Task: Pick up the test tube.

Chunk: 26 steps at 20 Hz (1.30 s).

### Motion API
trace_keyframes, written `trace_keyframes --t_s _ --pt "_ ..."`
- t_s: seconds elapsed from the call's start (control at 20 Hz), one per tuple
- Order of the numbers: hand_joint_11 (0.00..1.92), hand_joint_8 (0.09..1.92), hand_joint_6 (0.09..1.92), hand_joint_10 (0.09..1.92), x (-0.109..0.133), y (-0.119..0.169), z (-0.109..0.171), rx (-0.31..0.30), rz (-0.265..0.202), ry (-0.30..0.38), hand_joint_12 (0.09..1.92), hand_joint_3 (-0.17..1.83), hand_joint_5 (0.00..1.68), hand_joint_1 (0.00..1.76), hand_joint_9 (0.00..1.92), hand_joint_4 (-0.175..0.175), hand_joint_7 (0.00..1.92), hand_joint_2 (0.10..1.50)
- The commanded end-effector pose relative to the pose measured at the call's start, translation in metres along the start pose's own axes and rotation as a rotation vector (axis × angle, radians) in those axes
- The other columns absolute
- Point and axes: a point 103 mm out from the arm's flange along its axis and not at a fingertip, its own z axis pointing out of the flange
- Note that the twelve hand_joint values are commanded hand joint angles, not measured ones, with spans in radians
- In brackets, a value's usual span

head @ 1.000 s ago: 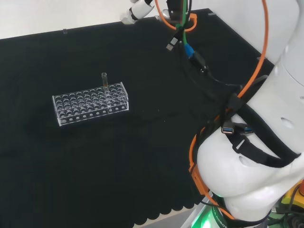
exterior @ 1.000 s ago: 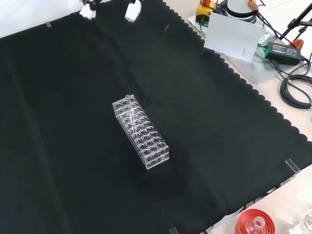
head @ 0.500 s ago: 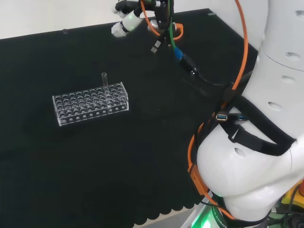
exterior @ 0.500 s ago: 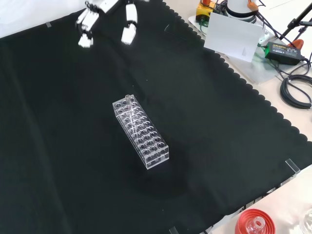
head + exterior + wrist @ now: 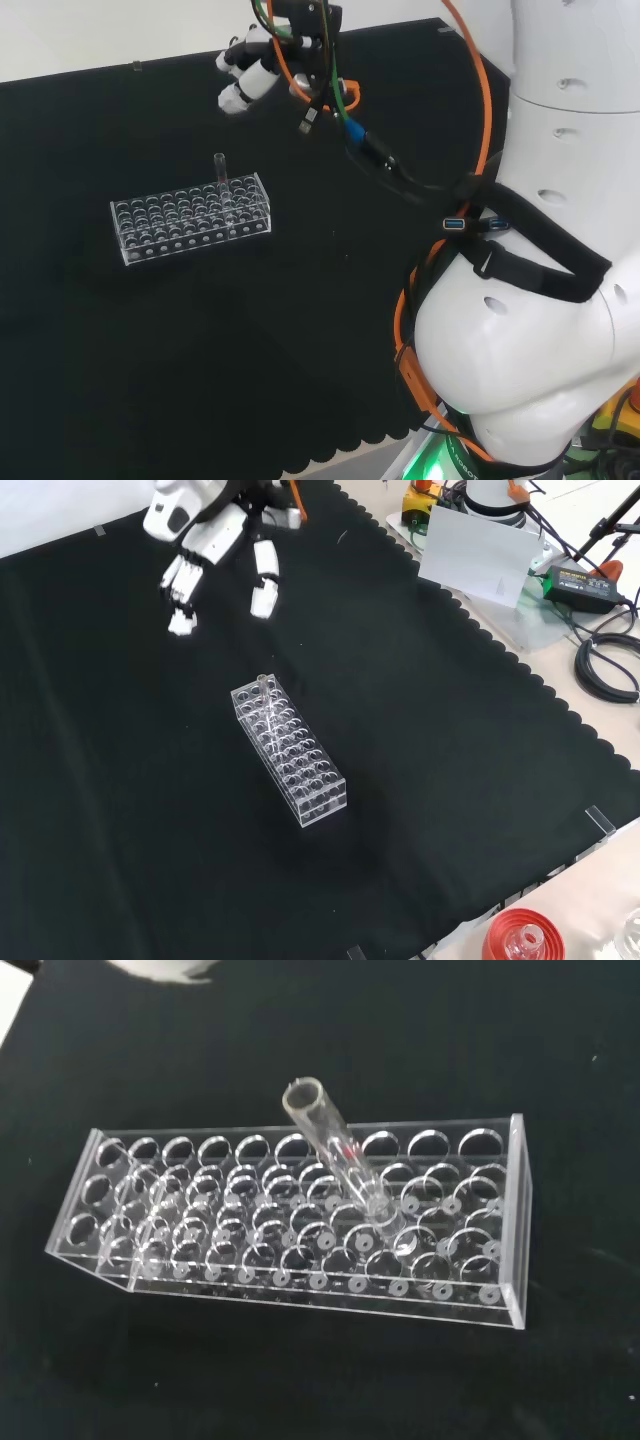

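A clear test tube (image 5: pixel 219 170) stands upright in a clear plastic rack (image 5: pixel 190 217) of many holes, near the rack's right end in the head view. In the front view the tube (image 5: pixel 263 689) rises from the rack's (image 5: pixel 291 753) far end. The wrist view looks down on the tube (image 5: pixel 335 1156) and the rack (image 5: pixel 290 1220). My black and white hand (image 5: pixel 250 72) hovers above the cloth, beyond the rack and apart from it. In the front view the hand (image 5: pixel 212 546) is open, its fingers (image 5: pixel 186 590) straight and pointing down toward the rack, holding nothing.
Black cloth (image 5: pixel 450 740) covers the bench with a scalloped edge. A red ribbed ring (image 5: pixel 520 938) lies off the cloth at the front view's lower right. Cables, a white card and a power unit sit past the cloth's right edge. The arm's white links (image 5: pixel 540 300) stand at the head view's right.
The hand has come down and toward the rack, reaching further into both views with its fingers extended. The rack and the tube have not moved.
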Motion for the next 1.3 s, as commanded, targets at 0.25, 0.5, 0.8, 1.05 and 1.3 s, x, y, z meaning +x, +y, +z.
trace_keyframes --t_s 0.25,0.5,0.8,1.05,1.3 --pt "0.00 0.82 0.09 0.95 -0.006 0.035 0.038 0.068 -0.015 -0.013 1.58 0.43 0.20 0.77 0.22 -0.034 0.13 0.74" --pt "0.00 0.82 0.09 0.95 -0.013 0.042 0.050 0.091 -0.009 -0.010 1.57 0.43 0.21 0.78 0.22 -0.034 0.13 0.74" --pt "0.00 0.82 0.09 0.95 -0.011 0.037 0.067 0.122 -0.015 0.005 1.57 0.43 0.21 0.78 0.23 -0.034 0.14 0.74" --pt "0.00 0.82 0.09 0.95 -0.003 0.022 0.078 0.128 -0.017 0.027 1.57 0.43 0.22 0.79 0.24 -0.035 0.16 0.73" --pt "0.01 0.83 0.09 0.96 0.009 0.008 0.087 0.131 -0.024 0.054 1.58 0.44 0.24 0.80 0.27 -0.038 0.19 0.73"
